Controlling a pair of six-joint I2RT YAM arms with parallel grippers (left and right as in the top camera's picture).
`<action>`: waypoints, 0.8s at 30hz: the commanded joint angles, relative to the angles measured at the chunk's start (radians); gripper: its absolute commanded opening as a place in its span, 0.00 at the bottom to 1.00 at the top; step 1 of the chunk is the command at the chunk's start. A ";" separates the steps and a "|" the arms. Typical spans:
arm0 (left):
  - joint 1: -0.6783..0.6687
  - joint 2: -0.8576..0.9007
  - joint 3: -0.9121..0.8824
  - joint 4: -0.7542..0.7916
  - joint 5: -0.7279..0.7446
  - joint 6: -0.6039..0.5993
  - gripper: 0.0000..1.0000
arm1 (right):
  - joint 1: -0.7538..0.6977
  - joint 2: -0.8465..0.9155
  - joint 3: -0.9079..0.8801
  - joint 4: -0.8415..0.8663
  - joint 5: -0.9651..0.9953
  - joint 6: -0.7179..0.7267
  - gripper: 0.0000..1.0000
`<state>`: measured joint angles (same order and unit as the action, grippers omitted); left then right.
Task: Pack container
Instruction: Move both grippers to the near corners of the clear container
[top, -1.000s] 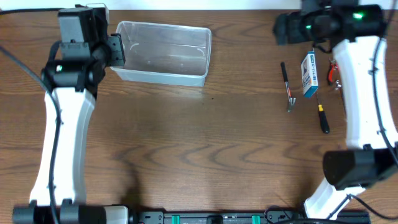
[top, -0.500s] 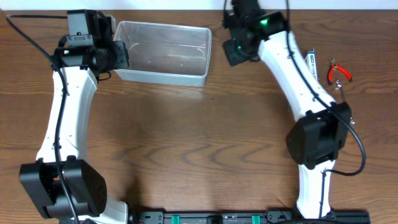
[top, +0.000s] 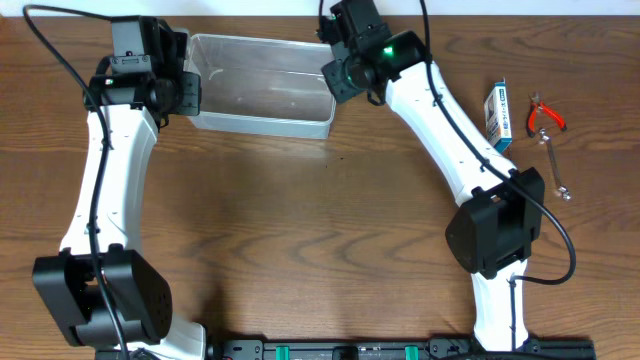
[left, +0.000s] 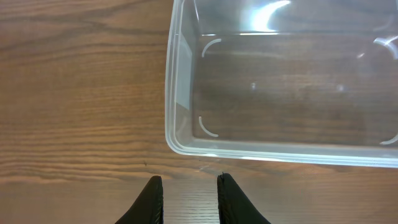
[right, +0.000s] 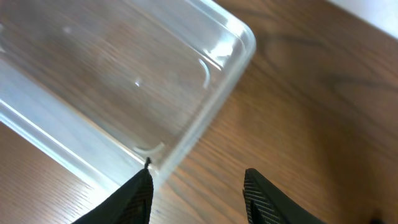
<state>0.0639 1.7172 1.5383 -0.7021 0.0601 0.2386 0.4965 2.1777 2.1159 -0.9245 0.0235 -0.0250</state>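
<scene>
The clear plastic container (top: 262, 112) stands at the back of the table, nothing visible inside it. My left gripper (top: 193, 92) is open and empty just off its left end. In the left wrist view the fingers (left: 189, 190) sit over bare wood, a little short of the container's rim (left: 177, 142). My right gripper (top: 333, 78) is open and empty at the container's right end. In the right wrist view the fingers (right: 198, 186) straddle the corner of the container (right: 186, 134), the left finger by its wall.
At the far right lie a small blue-and-white box (top: 497, 115), red-handled pliers (top: 544, 114) and a metal wrench (top: 556, 168). The right arm (top: 450, 140) stretches diagonally over the table and hides part of that area.
The right arm has swung left from above the tools to the container's right end. The left arm has stayed at the container's left end.
</scene>
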 joint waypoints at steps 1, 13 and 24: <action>0.003 0.043 0.016 0.003 -0.021 0.085 0.19 | 0.013 0.002 0.016 0.023 0.014 0.029 0.48; 0.003 0.195 0.016 0.056 -0.020 0.127 0.06 | 0.015 0.036 0.016 -0.028 0.014 0.031 0.36; 0.003 0.220 0.016 0.109 0.008 0.124 0.06 | 0.016 0.111 0.016 -0.081 0.026 0.031 0.30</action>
<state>0.0639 1.9285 1.5383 -0.5968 0.0525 0.3489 0.5064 2.2784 2.1166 -1.0058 0.0380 -0.0032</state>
